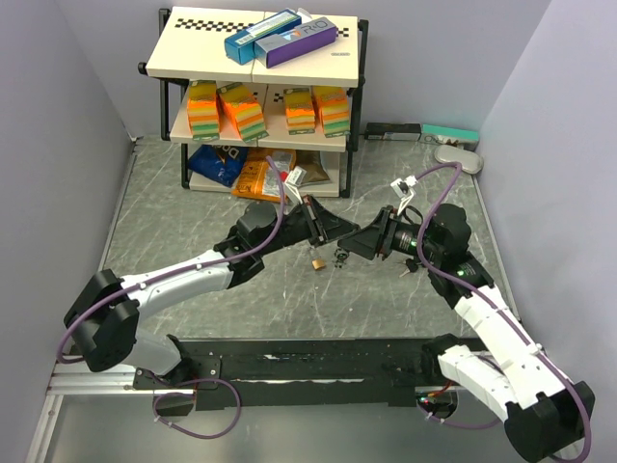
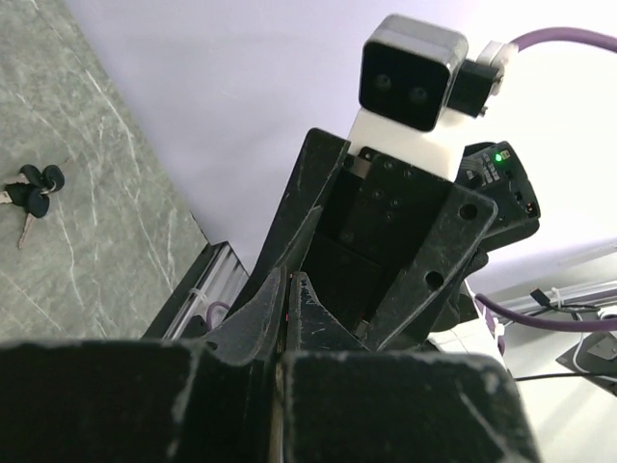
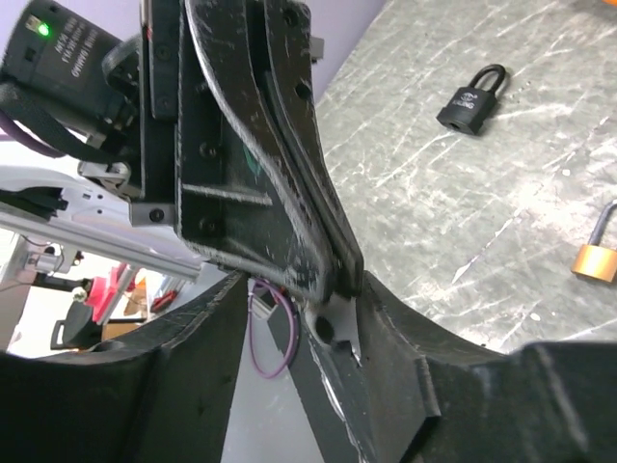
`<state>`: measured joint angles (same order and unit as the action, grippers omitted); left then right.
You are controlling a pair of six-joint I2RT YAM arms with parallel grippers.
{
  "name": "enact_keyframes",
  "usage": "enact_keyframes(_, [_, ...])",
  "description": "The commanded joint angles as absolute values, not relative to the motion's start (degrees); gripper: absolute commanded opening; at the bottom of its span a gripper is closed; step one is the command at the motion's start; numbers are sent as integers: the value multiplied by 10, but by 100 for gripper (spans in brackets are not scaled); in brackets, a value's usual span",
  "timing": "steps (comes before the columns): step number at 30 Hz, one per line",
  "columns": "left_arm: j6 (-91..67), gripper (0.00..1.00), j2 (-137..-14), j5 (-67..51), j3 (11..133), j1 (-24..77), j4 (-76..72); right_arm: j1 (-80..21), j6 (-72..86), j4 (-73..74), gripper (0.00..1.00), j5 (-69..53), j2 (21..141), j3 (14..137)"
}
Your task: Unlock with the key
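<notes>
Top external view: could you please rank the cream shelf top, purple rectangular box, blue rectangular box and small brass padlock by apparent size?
1. Cream shelf top.
2. Purple rectangular box and blue rectangular box: too alike to separate.
3. Small brass padlock, smallest.

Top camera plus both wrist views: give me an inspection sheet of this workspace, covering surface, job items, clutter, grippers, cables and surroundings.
Surface: grey marbled tabletop, no spills seen.
Job's things: brass padlock, black padlock and keys all lie loose on the table.
Clutter: flat boxes and a white object by the back wall.
Grippers: left gripper shut on a small metal thing; right gripper open, fingers either side of the left's tips.
Cables: purple cable on the left arm, another on the right.
Surroundings: shelf rack holding sponges and snack bags; plain walls.
</notes>
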<state>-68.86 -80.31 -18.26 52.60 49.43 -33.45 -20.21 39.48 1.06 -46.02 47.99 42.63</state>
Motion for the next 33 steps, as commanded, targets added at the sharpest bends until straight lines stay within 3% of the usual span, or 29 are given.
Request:
enact_keyframes(1, [-696,1,-808,-196,539,504,-376,-200,422,-51,50,-472,479,419])
enact_keyframes(7, [-697,1,-812,-185,542,512,-379,-200,453,-79,42,-474,483,407])
enact_keyframes(15, [-679,1,-809,-148,551,519,-375,-200,465,-90,39,-469,484,403])
enact_keyframes(18, [-684,1,-816,-153,552,519,-383,-200,471,-96,31,-472,489,403])
enact_keyframes(21, [-680,1,-819,-156,560,519,-374,-200,468,-90,18,-468,489,405])
enact_keyframes(22, [-678,1,-821,-157,562,519,-369,-200,469,-88,9,-468,487,404])
enact_keyframes(25, [-678,2,-824,-163,568,519,-352,-200,468,-76,0,-466,486,406])
enact_keyframes(28, [-680,16,-824,-163,568,519,-347,-200,463,-57,0,-473,489,413])
enact_keyframes(33, [-670,49,-817,-158,573,517,-327,-199,439,-11,0,-481,495,432])
